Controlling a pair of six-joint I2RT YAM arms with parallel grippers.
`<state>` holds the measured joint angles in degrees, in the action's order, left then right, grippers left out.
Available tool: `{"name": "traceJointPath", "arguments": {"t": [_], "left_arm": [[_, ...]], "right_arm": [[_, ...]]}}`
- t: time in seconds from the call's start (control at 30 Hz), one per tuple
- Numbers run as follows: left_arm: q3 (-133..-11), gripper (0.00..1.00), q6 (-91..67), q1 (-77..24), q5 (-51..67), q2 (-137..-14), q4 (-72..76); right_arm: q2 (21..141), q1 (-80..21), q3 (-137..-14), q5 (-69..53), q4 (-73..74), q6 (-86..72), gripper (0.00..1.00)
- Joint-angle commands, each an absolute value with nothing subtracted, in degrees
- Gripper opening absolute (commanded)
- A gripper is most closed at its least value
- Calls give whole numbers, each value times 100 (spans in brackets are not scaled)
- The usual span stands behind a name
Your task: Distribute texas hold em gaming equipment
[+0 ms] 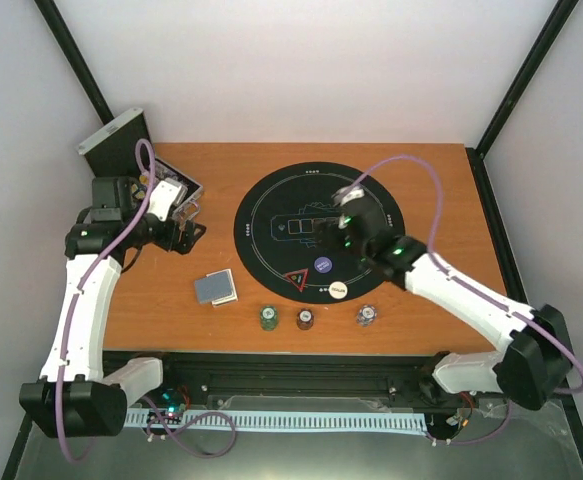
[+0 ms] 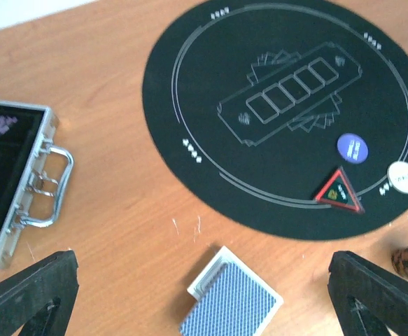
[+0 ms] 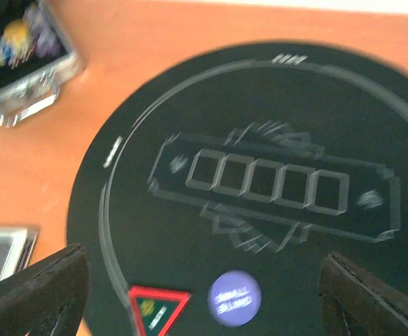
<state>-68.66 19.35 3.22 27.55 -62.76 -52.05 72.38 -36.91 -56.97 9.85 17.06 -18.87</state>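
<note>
On the round black mat lie a red triangle marker, a purple button disc and a white button disc. Green, brown-red and purple-white poker chips stand in a row on the wood in front of the mat. The blue-backed deck of cards rests left of them. My left gripper hangs open over the wood by the silver case's handle, holding nothing. My right gripper is open over the mat, above the purple disc and the triangle, also empty.
The silver metal case stands open at the table's far left corner, right behind my left gripper; its handle faces the mat. Black frame posts rise at both back corners.
</note>
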Motion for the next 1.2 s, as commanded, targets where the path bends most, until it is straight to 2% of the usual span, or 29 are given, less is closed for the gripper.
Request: {"name": "traceJointPath", "arguments": {"t": [0.0,0.23,0.43,0.57,1.17], "left_arm": [[-6593,100,2283,356,2597,-6236,-5694],[-5992,100,2129,350,2470,-6190,-5161],[-6021,100,2035,352,2300,-6386,-5026],[-6007,100,1931,360,2215,-6426,-4922],[-6180,100,1723,369,2278,-6480,-4912]], "right_arm": [[7873,-4838,-5630,1977,2444,-2521,84],[8972,-5765,-5508,1660,2279,-3203,73],[9555,-5805,-5642,1422,2277,-3343,64],[9965,-5724,-5918,1368,2465,-3290,53],[10951,-5277,-6474,923,2372,-2961,38]]}}
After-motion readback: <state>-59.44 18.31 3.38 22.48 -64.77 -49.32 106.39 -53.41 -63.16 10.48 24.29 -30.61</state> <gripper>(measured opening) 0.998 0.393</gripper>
